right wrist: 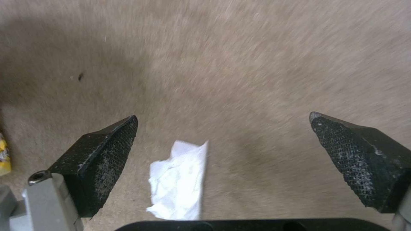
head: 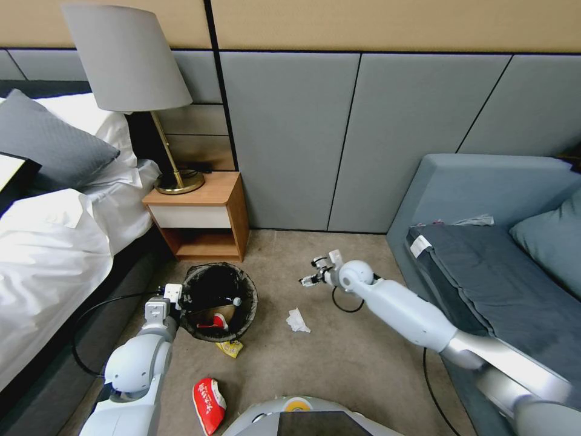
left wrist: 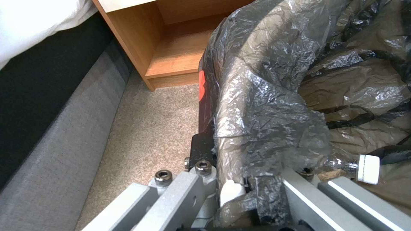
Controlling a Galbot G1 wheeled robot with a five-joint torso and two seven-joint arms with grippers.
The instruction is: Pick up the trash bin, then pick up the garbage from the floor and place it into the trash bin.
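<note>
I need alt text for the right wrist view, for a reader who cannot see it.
The right claw, open, hangs above a crumpled white tissue lying on beige carpet. Its two black textured fingertips stand wide apart on either side of the tissue.

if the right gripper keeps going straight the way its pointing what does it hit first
Most likely the bare carpet just past the crumpled tissue, which lies between the open fingers of the right gripper in its wrist view; how far off it is is unclear.
</note>
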